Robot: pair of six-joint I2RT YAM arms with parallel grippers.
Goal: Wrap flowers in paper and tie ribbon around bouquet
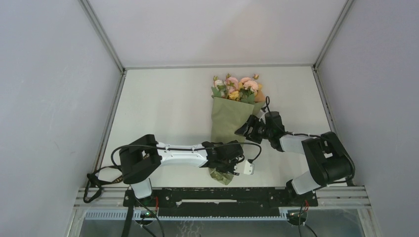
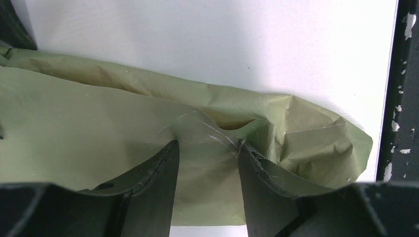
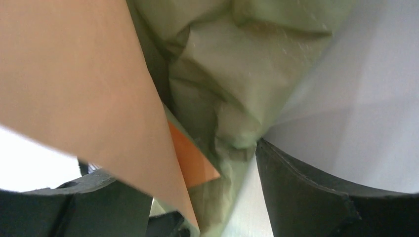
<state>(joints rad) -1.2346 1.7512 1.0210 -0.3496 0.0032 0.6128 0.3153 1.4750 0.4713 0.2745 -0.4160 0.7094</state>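
The bouquet (image 1: 230,118) lies on the white table with its flowers (image 1: 237,88), pink and yellow, pointing to the far side. The olive-green paper (image 2: 74,128) forms a cone around the stalks. My left gripper (image 1: 228,165) is part open over the narrow lower end of the cone, and the paper creases between its fingertips (image 2: 170,148). At the cone's right edge my right gripper (image 1: 245,129) stands open. A tan-orange flap (image 3: 89,89) and crumpled green paper (image 3: 232,98) lie loose between its jaws, apart from the right finger (image 3: 306,192). The black ribbon is at the near left corner of the table.
A black frame rail (image 1: 222,195) runs along the near table edge, close to the cone's tip; it also shows at the right of the left wrist view (image 2: 400,98). Grey enclosure walls (image 1: 49,98) border the table on three sides.
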